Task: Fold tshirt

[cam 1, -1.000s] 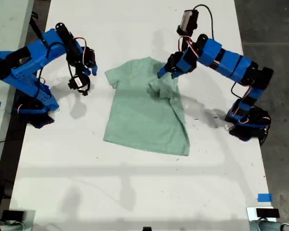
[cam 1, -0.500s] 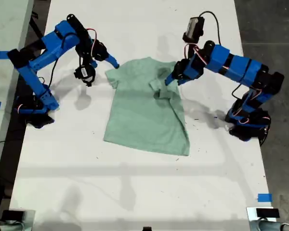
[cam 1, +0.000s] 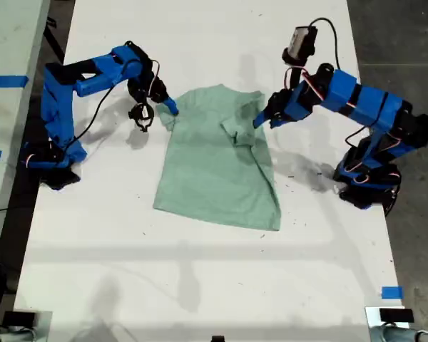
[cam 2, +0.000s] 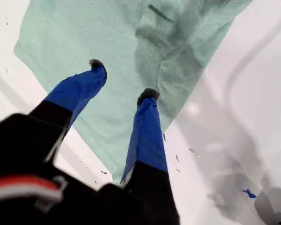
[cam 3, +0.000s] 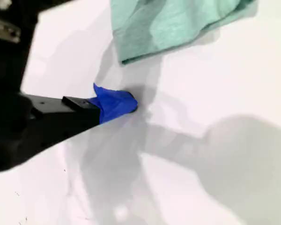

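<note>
Table (cam 1: 200,285): white work surface with small dark specks; blue tape marks near its edges.

Tshirt (cam 1: 215,164): pale mint-green, lying flat at the middle of the table between the two arms. The sleeve on the exterior view's right is folded inward over the chest, forming a bunched ridge. The sleeve on the exterior view's left lies spread flat. Also seen in the first wrist view (cam 2: 84,42) and, as an edge only, in the second wrist view (cam 3: 173,23).

Arms: two, blue, one at each side of the table in the exterior view.

My first gripper (cam 1: 265,117): at the exterior view's right, over the folded sleeve. Its two blue fingers stand well apart (cam 2: 123,78), dark tips over the cloth, nothing held between them.

My second gripper (cam 1: 168,107): at the exterior view's left, just beside the spread sleeve. Only one blue fingertip shows (cam 3: 114,104), on or just above bare table near the cloth edge; cannot tell how far the claw is open; no cloth is seen in it.
</note>
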Controlling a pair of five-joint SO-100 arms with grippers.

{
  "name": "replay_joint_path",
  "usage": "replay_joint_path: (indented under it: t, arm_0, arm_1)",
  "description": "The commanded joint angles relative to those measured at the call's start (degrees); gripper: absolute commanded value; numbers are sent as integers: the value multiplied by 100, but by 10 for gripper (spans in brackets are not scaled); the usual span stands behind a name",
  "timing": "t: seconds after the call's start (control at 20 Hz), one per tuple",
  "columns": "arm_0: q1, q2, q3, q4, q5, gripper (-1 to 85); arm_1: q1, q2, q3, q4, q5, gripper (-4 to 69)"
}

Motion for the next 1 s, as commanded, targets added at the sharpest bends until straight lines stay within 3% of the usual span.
replay_joint_path:
  t: [0.0, 0.5, 0.7, 0.9, 0.95]
  arm_0:
    - [-18, -255, -369, -114, 79, 1]
    - [149, 1652, -79, 343, -185, 0]
    - [1063, 1802, -932, -220, -352, 0]
    - [1890, 9, -2892, -686, -316, 0]
    - [2030, -334, -3094, -1046, -290, 0]
  arm_1:
    - [-62, 501, 141, -220, 97, 144]
    - [0, 984, 826, -396, 220, 119]
    - [35, 1213, 1055, -422, 272, 116]
    - [-9, 1239, 1107, -422, 325, 115]
    - [-35, 1239, 1143, -422, 352, 114]
